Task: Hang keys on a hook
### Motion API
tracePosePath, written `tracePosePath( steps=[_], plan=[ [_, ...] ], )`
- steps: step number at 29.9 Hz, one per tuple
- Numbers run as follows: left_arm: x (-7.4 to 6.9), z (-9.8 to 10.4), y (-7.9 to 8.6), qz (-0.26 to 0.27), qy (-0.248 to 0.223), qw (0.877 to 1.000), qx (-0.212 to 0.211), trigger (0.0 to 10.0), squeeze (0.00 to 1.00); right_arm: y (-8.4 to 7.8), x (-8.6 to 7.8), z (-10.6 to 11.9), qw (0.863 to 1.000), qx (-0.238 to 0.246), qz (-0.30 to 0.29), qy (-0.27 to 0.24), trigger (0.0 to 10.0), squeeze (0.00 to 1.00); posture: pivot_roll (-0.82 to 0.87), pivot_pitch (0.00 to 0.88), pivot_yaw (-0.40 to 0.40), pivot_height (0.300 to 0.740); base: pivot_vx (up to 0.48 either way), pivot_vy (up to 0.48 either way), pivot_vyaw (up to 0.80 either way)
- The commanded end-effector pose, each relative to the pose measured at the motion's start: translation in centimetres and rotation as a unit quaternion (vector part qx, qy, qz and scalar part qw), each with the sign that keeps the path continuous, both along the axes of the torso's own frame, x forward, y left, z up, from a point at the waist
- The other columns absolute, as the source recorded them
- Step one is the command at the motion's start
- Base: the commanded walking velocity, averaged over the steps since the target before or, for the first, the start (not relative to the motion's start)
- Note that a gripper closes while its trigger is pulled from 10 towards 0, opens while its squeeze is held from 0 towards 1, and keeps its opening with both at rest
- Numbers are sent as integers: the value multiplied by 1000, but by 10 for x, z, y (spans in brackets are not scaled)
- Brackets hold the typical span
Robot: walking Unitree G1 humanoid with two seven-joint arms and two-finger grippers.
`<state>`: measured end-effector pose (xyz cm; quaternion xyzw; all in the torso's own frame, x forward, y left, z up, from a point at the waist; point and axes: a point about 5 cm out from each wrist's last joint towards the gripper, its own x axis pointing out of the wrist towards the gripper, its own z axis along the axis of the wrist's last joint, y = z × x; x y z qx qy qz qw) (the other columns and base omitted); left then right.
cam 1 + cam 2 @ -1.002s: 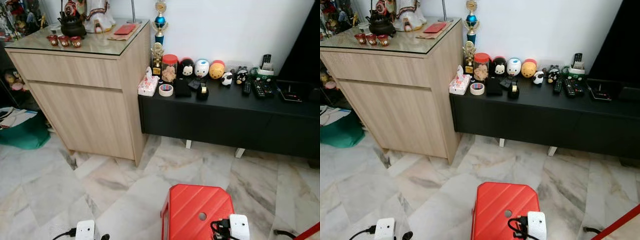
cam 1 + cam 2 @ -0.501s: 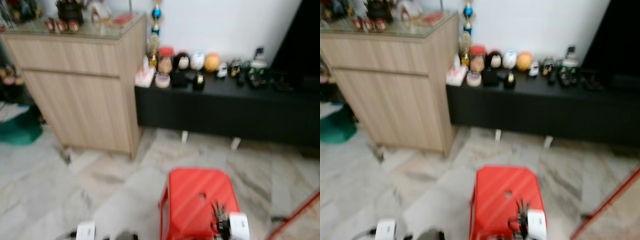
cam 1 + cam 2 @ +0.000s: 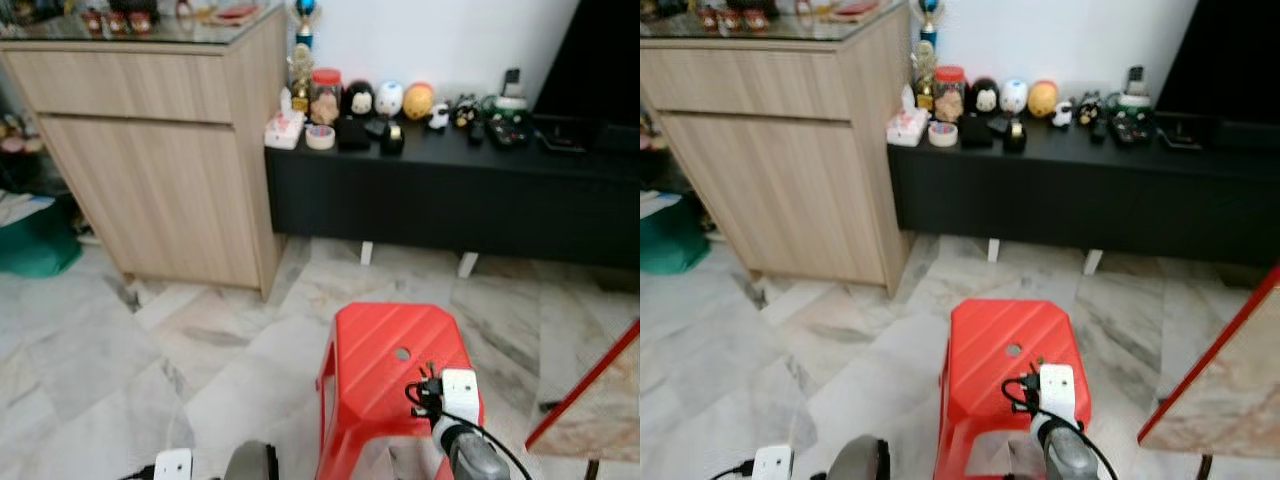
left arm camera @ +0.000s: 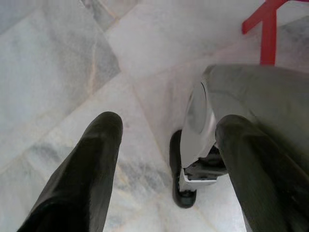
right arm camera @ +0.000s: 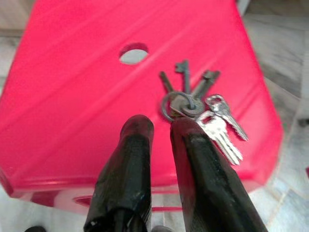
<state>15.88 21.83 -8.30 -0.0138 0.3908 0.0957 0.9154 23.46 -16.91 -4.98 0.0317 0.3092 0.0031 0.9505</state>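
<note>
Lying on the stool point(image 5: 72, 116), keys point(image 5: 203, 108) touch the right gripper point(image 5: 161, 128).

Stool point(image 3: 390, 350): red, on marble floor point(image 3: 90, 350).
Cabinet point(image 3: 160, 150): wooden, beside a black bench point(image 3: 450, 200).
Bench top: jar point(image 3: 325, 93), tape roll point(image 3: 320, 136), figurines, remotes point(image 3: 510, 125).

This is a home living room. A marble-tiled floor point(image 3: 90, 350) runs up to a wooden sideboard point(image 3: 160, 170) and a low black TV console point(image 3: 450, 205) crowded with figurines point(image 3: 388, 98), remotes point(image 3: 510, 125) and a trophy point(image 3: 300, 60).
</note>
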Motion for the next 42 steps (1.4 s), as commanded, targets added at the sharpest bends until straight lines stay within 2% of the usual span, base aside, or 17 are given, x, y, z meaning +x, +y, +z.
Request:
tracePosePath(
  steps=[1,8,10,12,14,15,18,21,26,29,32,33,42],
  plan=[
    [1,1,-1,3,-6,1000,-5,10000,0,-2,3,2,1000,0,-6,-1,10000,0,31,6,-51,629,0,0,0],
    [3,3,3,7,-17,1000,6,10000,0,-6,0,0,1000,2,-14,6,10000,0,25,0,-47,629,0,0,0],
    [14,12,9,8,-52,998,19,10000,0,-8,-1,0,1000,2,-15,7,10000,0,15,0,-45,629,0,0,0],
    [33,26,16,10,-107,993,37,10000,0,-9,-1,-1,1000,1,-14,7,10000,0,19,0,-45,629,0,0,0],
    [40,33,18,11,-130,991,40,10000,0,-9,-1,-1,1000,1,-15,7,10000,0,22,0,-46,629,0,0,0],
    [54,44,19,2,-169,985,44,10000,0,-10,-2,-1,1000,0,-15,7,10000,0,22,0,-43,629,0,0,0],
    [72,64,14,-37,-232,970,53,10000,0,-11,-2,-1,1000,0,-15,6,10000,0,23,0,-39,629,0,0,0],
    [81,79,11,-61,-278,957,57,10000,0,-12,-5,-2,1000,0,-17,10,10000,0,25,0,-38,629,0,0,0],
    [79,84,6,-71,-303,949,46,10000,0,-12,-6,-3,1000,0,-18,12,10000,0,22,0,-39,629,0,0,0],
    [73,85,-6,-102,-314,943,37,10000,0,-13,-5,-3,1000,1,-19,13,10000,0,31,0,-45,629,0,0,0],
    [71,87,-8,-100,-319,942,36,10000,0,-14,-5,-3,1000,-1,-17,14,10000,0,36,3,-48,629,0,0,0],
    [70,88,-7,-82,-321,943,32,10000,0,-14,-5,-3,1000,-6,-15,16,10000,0,36,10,-50,629,0,0,0],
    [83,98,-20,-87,-333,939,15,10000,0,-14,-3,-2,1000,-14,-9,16,10000,0,30,22,-55,629,181,0,49]
  ],
)
